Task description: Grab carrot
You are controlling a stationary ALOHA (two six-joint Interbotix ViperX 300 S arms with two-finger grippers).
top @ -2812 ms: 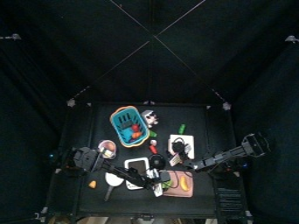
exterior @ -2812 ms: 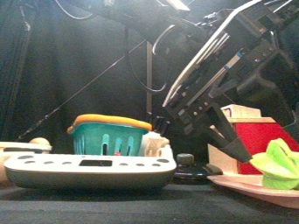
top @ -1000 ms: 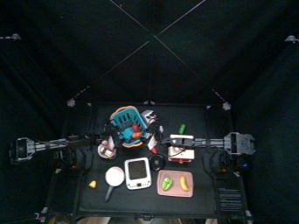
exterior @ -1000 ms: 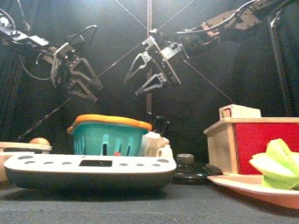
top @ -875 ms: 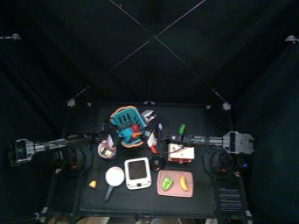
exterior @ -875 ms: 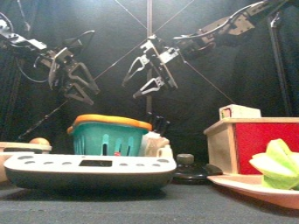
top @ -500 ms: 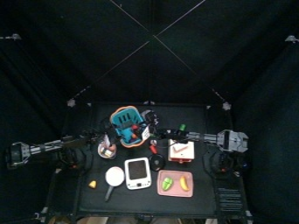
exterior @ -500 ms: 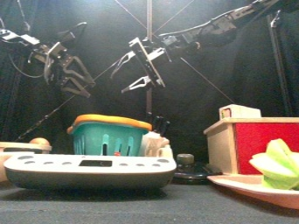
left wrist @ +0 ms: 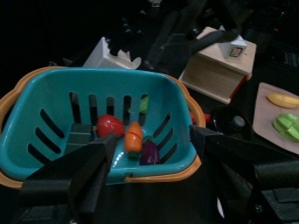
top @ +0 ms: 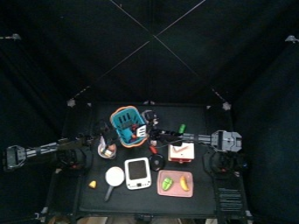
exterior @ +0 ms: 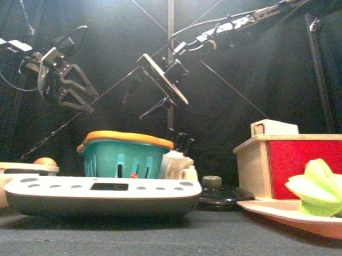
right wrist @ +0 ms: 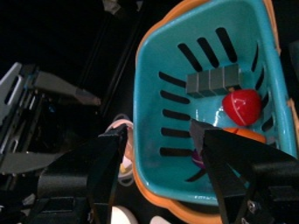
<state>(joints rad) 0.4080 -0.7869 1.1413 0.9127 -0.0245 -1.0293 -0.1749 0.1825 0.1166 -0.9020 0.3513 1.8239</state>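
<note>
Now we see the carrot inside the teal basket | below both end effectors, right nearer | both spread, empty | long axis roughly along the left's view.

Black curtains all round, small dark bench in the middle.
The curtains box the pen in on every side, with thin poles or cables crossing overhead. From the front, a bright light glares down from the top, and the bench surface is plain black.

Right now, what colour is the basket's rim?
Orange, around the teal basket; the left wrist view shows it best.
</note>
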